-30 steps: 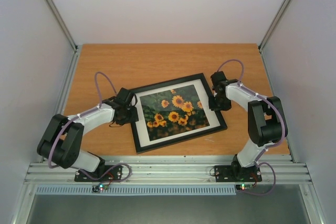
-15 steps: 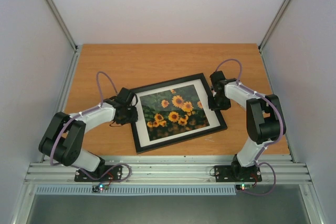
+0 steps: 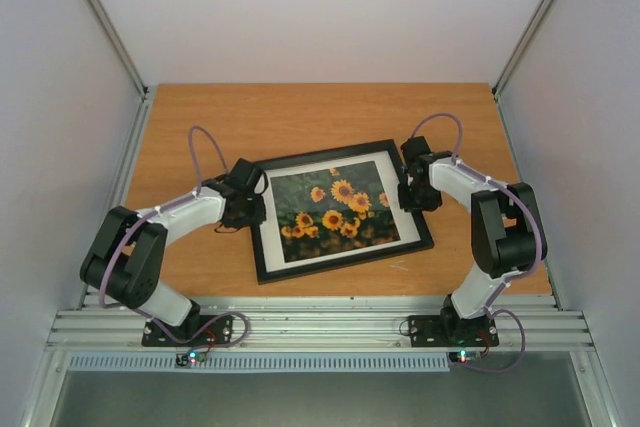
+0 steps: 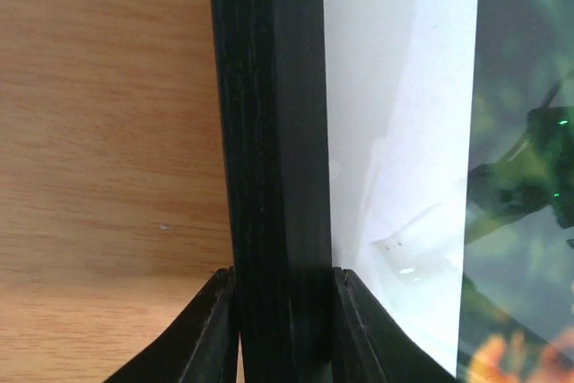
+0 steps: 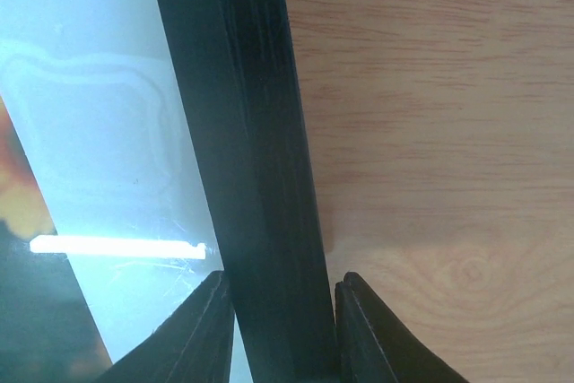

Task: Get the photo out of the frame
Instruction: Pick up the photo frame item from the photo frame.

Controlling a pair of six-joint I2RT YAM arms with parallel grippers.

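Note:
The black frame (image 3: 340, 259) lies face up on the wooden table, and the sunflower photo (image 3: 335, 205) sits inside it behind a white mat (image 3: 383, 163). My left gripper (image 3: 250, 209) is at the frame's left side. In the left wrist view its fingers press both sides of the black frame bar (image 4: 269, 132), so the left gripper (image 4: 285, 280) is shut on it. My right gripper (image 3: 408, 193) is at the frame's right side. In the right wrist view the right gripper (image 5: 282, 284) pinches the frame bar (image 5: 242, 114) the same way.
The wooden table (image 3: 300, 112) is enclosed by white walls at the back and on both sides. A metal rail (image 3: 320, 325) with the arm bases runs along the near edge. The white mat (image 4: 404, 132) borders the bar in the left wrist view.
My left gripper has closed onto the frame's left bar. The frame has turned slightly, and its near left corner has shifted back and to the left. The right gripper has kept its grip.

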